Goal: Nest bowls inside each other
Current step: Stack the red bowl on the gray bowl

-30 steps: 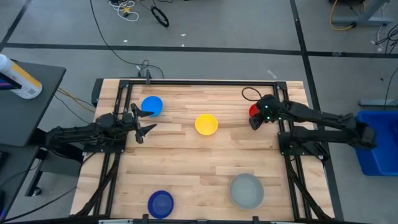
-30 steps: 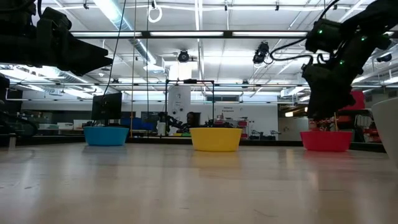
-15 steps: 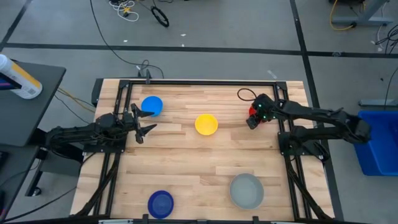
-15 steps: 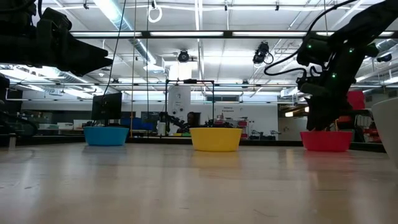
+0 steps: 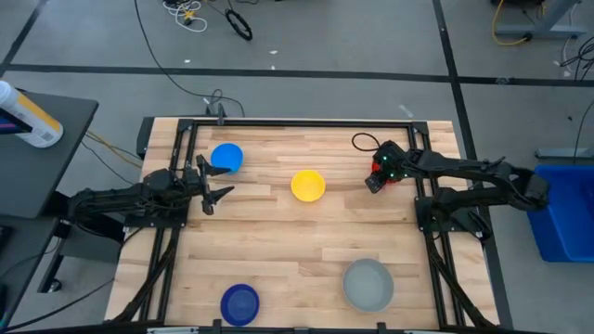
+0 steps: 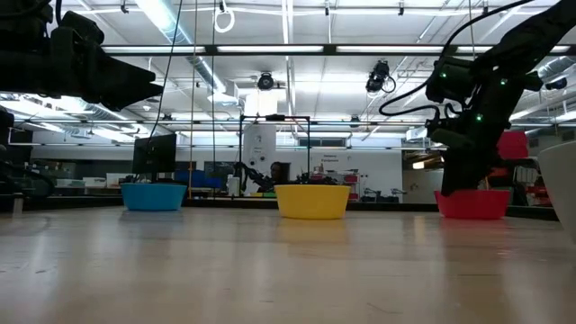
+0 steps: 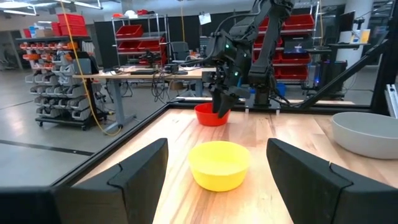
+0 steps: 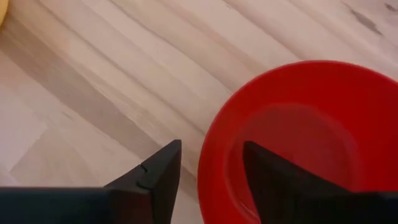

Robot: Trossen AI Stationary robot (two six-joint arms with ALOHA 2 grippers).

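Note:
Five bowls rest on their bases on the wooden table: light blue [image 5: 226, 156] at the far left, yellow [image 5: 308, 185] in the middle, red [image 8: 298, 124] at the far right, and dark blue [image 5: 240, 302] and a larger grey one [image 5: 368, 284] near the front edge. My right gripper [image 8: 211, 146] is open and slants down over the red bowl's left rim [image 8: 208, 155]. One finger stands inside the bowl and one outside, both apart from the rim. My left gripper [image 7: 214, 146] is open and level beside the light blue bowl, pointing toward the yellow bowl [image 7: 219, 164].
A black frame [image 5: 297, 122] runs along the table's far edge and down both sides beside the arm bases. Bare wood lies between the yellow bowl and the two front bowls. The grey bowl's wall [image 6: 562, 180] stands close at the low view's right edge.
My right gripper has sunk toward the red bowl and shifted a little toward the table's left, so that its fingers now reach down over the bowl's left rim. The bowls have stayed where they were.

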